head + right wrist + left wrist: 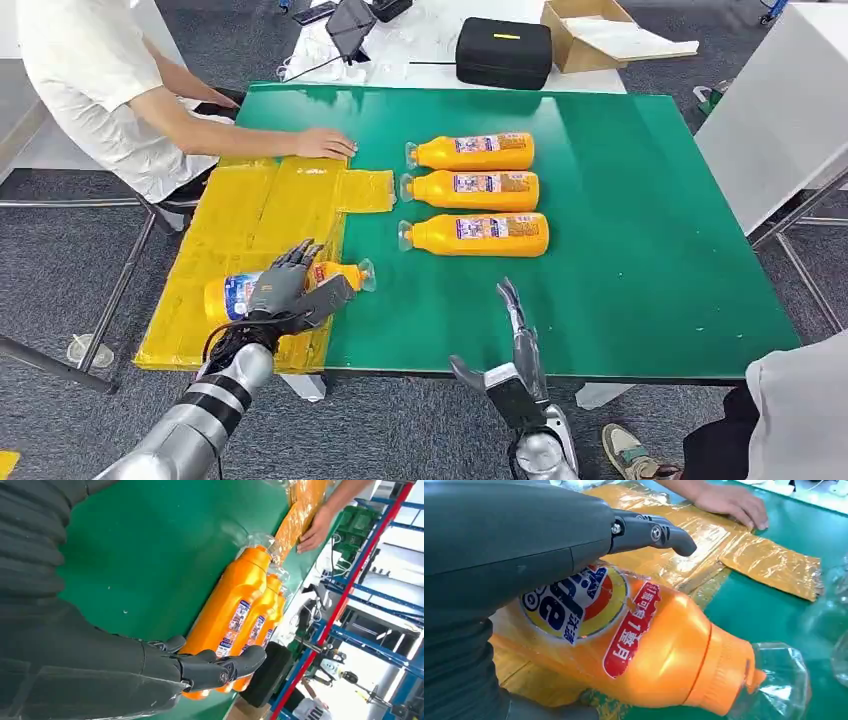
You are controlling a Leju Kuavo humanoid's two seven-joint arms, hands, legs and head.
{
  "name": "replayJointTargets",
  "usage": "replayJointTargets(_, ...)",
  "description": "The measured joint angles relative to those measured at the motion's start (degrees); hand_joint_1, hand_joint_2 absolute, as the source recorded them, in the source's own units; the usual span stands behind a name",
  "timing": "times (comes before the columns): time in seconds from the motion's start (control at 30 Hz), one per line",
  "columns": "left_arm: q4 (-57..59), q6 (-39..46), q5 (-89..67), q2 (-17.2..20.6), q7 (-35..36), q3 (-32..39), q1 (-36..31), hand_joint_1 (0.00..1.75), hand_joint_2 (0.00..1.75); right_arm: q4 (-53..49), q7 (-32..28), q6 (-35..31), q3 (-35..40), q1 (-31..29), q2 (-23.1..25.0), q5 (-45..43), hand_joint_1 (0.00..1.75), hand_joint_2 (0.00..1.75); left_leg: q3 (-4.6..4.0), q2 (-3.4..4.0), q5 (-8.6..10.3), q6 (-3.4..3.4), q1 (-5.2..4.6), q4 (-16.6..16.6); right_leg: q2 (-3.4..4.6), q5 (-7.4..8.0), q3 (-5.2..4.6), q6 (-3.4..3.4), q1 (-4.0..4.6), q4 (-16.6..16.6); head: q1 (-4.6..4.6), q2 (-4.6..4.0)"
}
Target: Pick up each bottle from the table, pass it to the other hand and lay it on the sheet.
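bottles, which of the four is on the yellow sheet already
The orange bottle under the left hand, lying at the sheet's near end with its clear cap over the edge. The other three lie in a row on the bare green table.

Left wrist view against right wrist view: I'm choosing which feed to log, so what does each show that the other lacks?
Left wrist alone: the left hand open over an orange bottle, its front label readable. Right wrist alone: the empty right hand near three orange bottles lying side by side, plus blue shelving. Both: the green table, the yellow sheet and a person's hand pressing it.
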Motion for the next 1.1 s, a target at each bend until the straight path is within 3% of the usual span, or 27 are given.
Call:
replayJointTargets(0.17,-7.92,0.09,10.8,-1.07,-6.79,-0.22,4.05,0.0,1.75,0.0,-0.02,-0.11,0.31,0.27,-0.02,0.13,0.0,1.75,-0.03,0.0,0.0,0.0,0.0,0.0,-0.01,-0.01,-0.02,0.0,0.01,0.0,0.02,0.0)
replayJointTargets(0.5,-17.46,8.63,16.17,-3.89,-9.92,-4.72,7.76,0.0,1.75,0.02,-0.02,-0.92,1.25,0.28,-0.02,0.31,0.0,1.75,-0.04,0.0,-0.01,0.0,0.0,0.0,0.0,0.0,-0.03,0.0,0.01,-0.01,0.02,0.0)
replayJointTargets(0.67,-22.52,8.98,20.26,-4.74,-10.49,-6.01,10.27,0.0,1.75,0.55,0.89,-5.22,1.31,0.12,-0.63,7.36,0.0,1.75,-0.04,0.0,-0.02,0.01,0.0,0.0,0.0,-0.01,-0.03,0.0,0.0,-0.01,0.0,0.0)
replayJointTargets(0.83,-27.8,9.29,30.65,-7.35,-12.13,-7.85,14.36,0.0,1.75,2.63,8.16,-11.92,0.89,-2.55,-4.77,21.95,0.0,1.75,-0.08,-0.01,-0.08,0.12,-0.15,0.01,-0.01,0.0,-0.03,0.03,-0.12,-0.03,0.02,0.0)
replayJointTargets(1.1,-32.19,15.1,39.41,-8.46,-14.12,-14.49,16.2,0.0,1.75,11.42,8.4,-10.97,-3.36,-11.01,-11.36,24.67,0.0,1.75,-0.08,-0.01,0.0,0.24,-0.27,0.02,0.0,0.12,-0.03,0.21,-0.23,-0.03,0.0,0.0)
